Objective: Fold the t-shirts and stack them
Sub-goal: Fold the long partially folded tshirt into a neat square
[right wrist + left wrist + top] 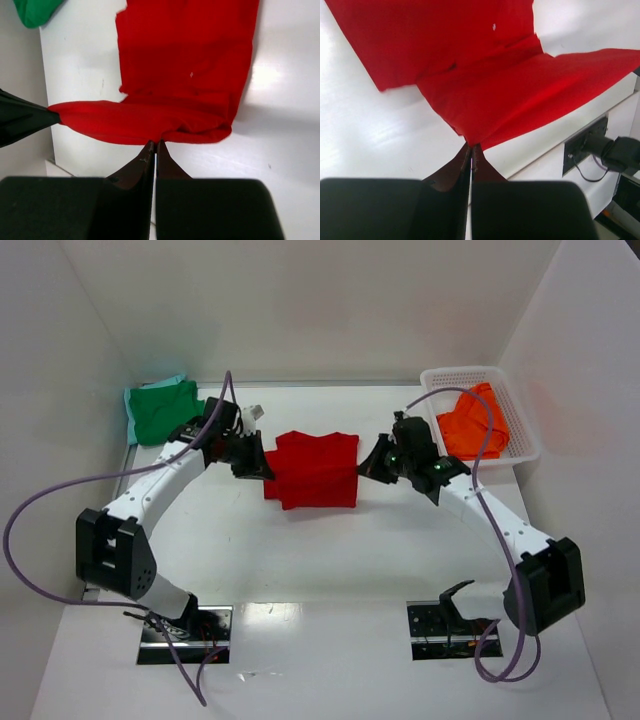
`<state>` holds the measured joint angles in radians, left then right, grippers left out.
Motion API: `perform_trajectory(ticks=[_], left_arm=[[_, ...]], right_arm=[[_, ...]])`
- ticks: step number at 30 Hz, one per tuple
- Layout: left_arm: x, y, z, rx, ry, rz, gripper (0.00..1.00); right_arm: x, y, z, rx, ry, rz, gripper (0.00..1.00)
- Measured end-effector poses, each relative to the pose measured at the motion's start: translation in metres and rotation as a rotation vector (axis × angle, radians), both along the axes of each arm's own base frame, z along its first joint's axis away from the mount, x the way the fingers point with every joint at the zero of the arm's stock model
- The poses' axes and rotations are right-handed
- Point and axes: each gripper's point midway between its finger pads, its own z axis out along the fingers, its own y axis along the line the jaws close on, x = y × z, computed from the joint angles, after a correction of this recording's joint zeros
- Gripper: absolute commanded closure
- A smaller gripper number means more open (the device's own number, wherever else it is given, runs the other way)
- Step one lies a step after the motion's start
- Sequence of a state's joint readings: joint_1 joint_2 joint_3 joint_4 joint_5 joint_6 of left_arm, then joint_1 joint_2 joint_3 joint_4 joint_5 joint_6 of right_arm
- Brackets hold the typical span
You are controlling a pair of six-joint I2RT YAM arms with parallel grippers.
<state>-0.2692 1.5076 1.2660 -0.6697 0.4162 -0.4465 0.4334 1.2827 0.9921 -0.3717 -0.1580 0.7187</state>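
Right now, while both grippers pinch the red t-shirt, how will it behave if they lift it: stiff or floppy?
Probably floppy: the red t-shirt sags in a fold between the left gripper and the right gripper. Likely light, since two small pinches at its edges hold that fold up. It may drag, as its far part lies flat on the table.

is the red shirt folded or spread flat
Partly folded: the red shirt shows overlapping layers, and one edge is lifted, pinched at both ends.
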Motion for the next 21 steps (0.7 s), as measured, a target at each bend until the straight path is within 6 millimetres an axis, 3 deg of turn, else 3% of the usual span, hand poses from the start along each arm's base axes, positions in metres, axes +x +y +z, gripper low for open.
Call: perform_trajectory(ticks=[5,13,21], left_arm=[[0.031,0.004,-0.002,-0.005,-0.006,0.000,1.00],[0.076,0.007,-0.024,-0.011,0.029,-0.010,1.00],[0.128,0.006,-0.037,-0.033,0.010,-0.020,1.00]], right_arm=[[0.035,0.007,0.005,-0.009,-0.030,0.003,1.00],[0.085,0.007,-0.020,-0.039,0.000,-0.008,1.00],[0.133,-0.004,-0.032,-0.042,0.000,-0.022,1.00]])
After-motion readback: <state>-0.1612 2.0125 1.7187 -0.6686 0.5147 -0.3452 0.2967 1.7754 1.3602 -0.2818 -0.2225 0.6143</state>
